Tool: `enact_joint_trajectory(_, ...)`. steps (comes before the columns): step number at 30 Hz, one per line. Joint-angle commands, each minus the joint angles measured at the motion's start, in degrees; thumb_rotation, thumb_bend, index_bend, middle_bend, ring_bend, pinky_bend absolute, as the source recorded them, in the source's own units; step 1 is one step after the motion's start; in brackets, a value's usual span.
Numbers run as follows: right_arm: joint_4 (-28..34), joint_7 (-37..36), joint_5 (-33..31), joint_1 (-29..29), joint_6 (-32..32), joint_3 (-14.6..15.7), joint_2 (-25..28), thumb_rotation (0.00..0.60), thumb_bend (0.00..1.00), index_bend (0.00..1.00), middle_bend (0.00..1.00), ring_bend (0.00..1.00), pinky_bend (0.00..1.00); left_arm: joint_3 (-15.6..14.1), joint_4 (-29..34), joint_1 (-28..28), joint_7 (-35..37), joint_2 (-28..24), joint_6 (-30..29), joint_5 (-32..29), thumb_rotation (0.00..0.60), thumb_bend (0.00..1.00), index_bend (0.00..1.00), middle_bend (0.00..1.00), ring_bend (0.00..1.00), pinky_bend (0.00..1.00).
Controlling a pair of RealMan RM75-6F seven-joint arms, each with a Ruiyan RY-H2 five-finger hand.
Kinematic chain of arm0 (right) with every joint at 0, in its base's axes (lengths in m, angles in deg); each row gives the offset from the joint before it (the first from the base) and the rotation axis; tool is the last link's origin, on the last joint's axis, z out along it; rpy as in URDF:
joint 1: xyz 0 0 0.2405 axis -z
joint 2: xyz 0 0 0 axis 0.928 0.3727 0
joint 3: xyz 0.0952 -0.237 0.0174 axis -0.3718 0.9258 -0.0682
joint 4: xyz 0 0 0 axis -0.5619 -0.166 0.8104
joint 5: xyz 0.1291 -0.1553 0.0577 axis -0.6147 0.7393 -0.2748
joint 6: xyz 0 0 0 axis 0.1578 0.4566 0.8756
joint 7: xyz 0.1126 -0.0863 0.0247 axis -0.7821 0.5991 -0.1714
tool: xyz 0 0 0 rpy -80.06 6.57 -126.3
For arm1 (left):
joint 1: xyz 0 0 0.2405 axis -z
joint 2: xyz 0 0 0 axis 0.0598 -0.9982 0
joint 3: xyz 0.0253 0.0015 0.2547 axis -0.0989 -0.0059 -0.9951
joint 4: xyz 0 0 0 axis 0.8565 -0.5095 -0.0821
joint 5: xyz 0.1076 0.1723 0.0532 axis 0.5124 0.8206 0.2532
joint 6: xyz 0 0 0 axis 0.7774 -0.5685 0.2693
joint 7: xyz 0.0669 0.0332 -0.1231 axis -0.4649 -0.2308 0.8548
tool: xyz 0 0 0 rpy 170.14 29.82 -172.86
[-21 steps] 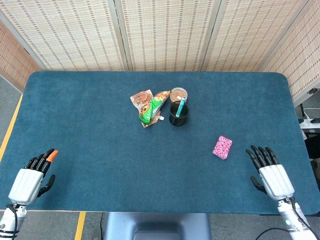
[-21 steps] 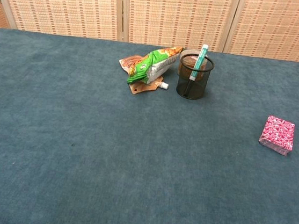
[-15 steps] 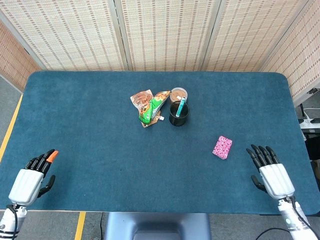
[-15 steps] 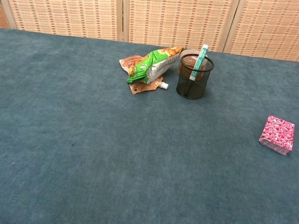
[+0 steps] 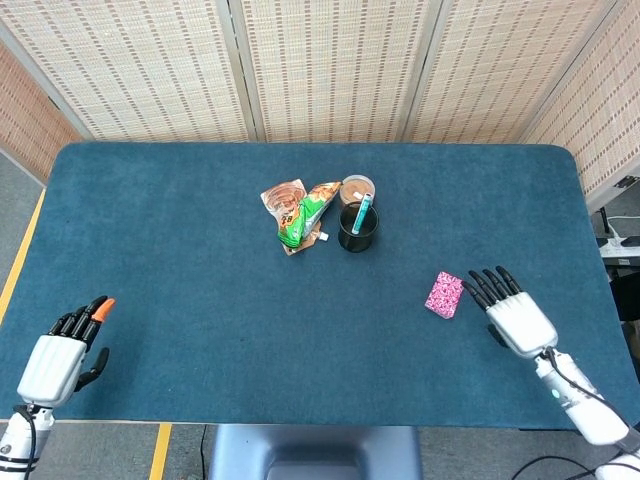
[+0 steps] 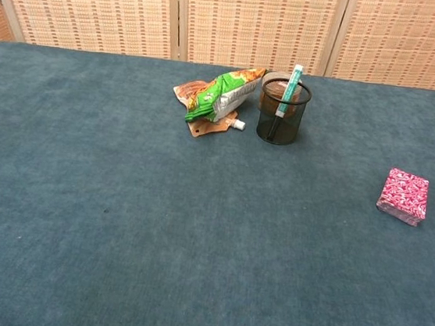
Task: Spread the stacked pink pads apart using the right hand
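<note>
From overhead, the right hand [image 5: 512, 318] hovers empty, fingers spread, just beside the stacked pink pads [image 5: 445, 294] on the blue table [image 5: 200, 260]; the left hand [image 5: 62, 352] rests apart, fingers loose, holding nothing. From the chest, the pads [image 6: 404, 197] sit squarely piled at right, likely light, soft and slidable, best pushed from the top.

The right hand [image 5: 508, 311] has moved in beside the pink pads [image 5: 444, 294], seemingly not touching.

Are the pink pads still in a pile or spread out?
Still in a pile. The pink pads sit as one neat stack, and the right hand is beside them, not touching.
</note>
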Motion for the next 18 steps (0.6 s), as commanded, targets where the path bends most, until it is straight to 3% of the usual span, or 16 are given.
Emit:
enact_joint_trajectory(1, -3.8, 1.4, 2.9, -4.6, 4.7, 0.8, -0.8, 0.6, 0.3, 0.01, 0.0, 0.0, 0.0, 0.0, 0.1, 0.1, -0.5, 0.2, 0.2, -0.1, 0.6, 0.47, 0.0, 0.06, 0.17, 0.27)
enact_joint_trajectory(18, -14.9, 3.8, 3.9, -12.1, 12.5, 2.7, -7.7, 0.6, 0.3, 0.05, 0.02, 0.0, 0.0, -0.1, 0.5, 0.1, -1.1, 0.4, 0.7, -0.4, 0.6, 0.47, 0.0, 0.07, 0.18, 0.29)
